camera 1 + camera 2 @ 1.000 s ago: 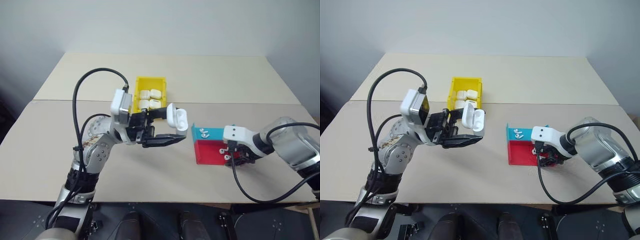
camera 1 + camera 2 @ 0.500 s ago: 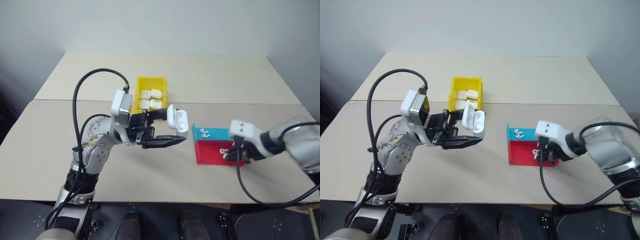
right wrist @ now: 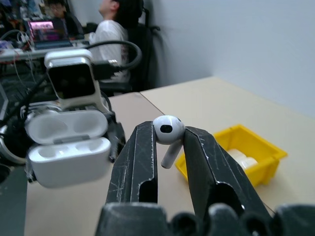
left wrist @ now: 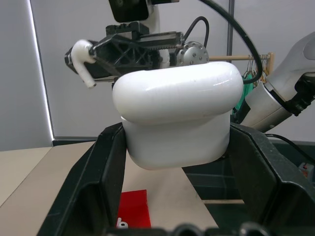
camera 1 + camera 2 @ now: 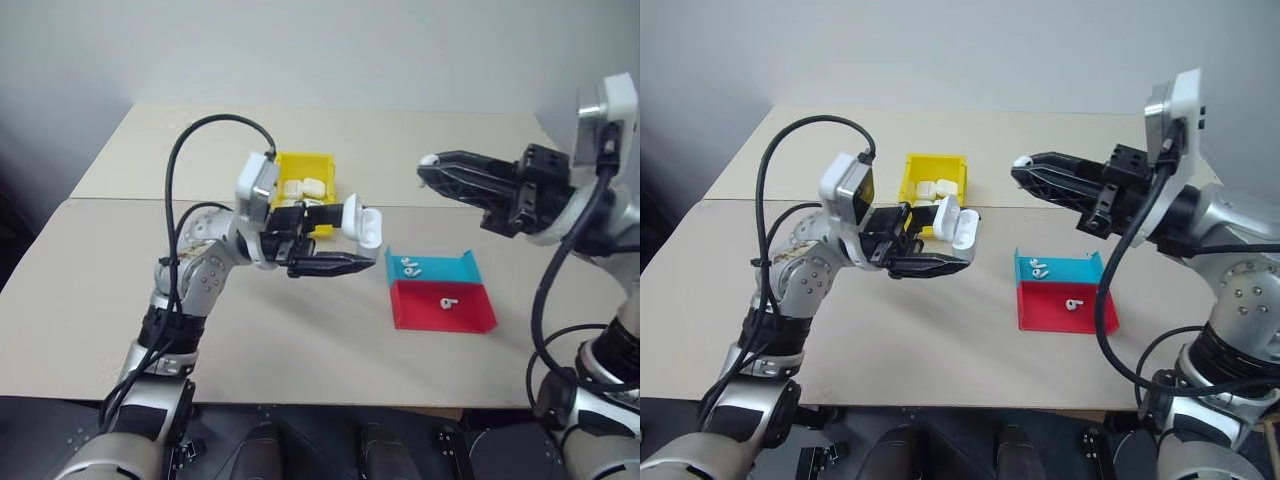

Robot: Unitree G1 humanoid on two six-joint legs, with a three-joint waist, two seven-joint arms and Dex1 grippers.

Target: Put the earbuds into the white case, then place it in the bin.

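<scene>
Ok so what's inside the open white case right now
Both sockets of the white case, held open by the left gripper, look empty. The right gripper pinches one earbud nearby. The sockets' depths can't be seen.

The glossy white pebble-shaped case (image 4: 177,115) sits between the left gripper's black fingertips. At 3 o'clock of the table, the right arm's grey upper section (image 5: 625,215) is cut off.
</scene>
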